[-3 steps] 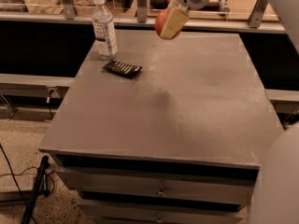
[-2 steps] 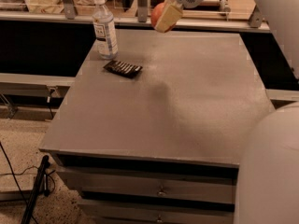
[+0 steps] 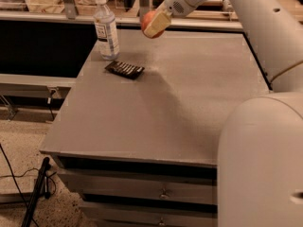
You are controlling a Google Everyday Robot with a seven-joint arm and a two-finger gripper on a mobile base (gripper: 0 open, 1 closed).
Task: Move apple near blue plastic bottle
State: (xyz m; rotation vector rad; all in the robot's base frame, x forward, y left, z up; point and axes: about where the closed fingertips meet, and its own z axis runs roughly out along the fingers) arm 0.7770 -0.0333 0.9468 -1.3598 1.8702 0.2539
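Note:
The blue plastic bottle [image 3: 106, 28], clear with a white cap and pale label, stands upright at the far left of the grey table [image 3: 189, 108]. My gripper [image 3: 154, 23] is shut on the red-orange apple [image 3: 148, 20] and holds it in the air above the table's far edge, to the right of the bottle with a gap between them. The cream finger [image 3: 157, 23] covers part of the apple.
A flat dark ridged packet [image 3: 124, 69] lies on the table just in front of the bottle. My white arm [image 3: 255, 27] spans the right side of the view. A shelf with objects runs behind the table. Cables lie on the floor at left.
My gripper has carried the apple to the left, closer to the bottle, still held up in the air. Bottle and packet have not moved.

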